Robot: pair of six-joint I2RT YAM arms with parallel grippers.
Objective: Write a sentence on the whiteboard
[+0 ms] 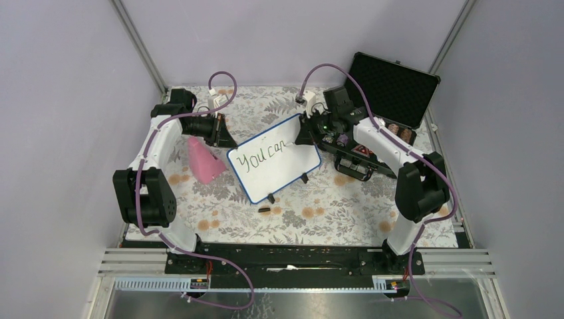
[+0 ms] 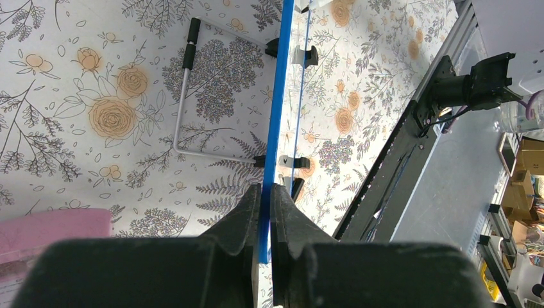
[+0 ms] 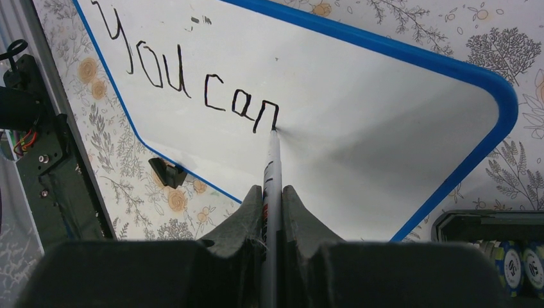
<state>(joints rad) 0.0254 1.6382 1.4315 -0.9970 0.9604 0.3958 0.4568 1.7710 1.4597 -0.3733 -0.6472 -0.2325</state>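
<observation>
Whiteboard (image 1: pixel 282 171) on the table (image 1: pixel 346 211), apparently propped up, its blue edge pinched by the left gripper (image 2: pixel 265 192); right gripper (image 3: pixel 272 192) clamps a marker (image 3: pixel 272 160), tip touching the board just after the writing (image 1: pixel 266 157) "You can"

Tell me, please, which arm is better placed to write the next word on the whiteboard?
Right. The right gripper is shut on the marker, whose tip touches the whiteboard just after the lettering "You can". The left gripper clamps the blue frame, probably steadying the board.
</observation>
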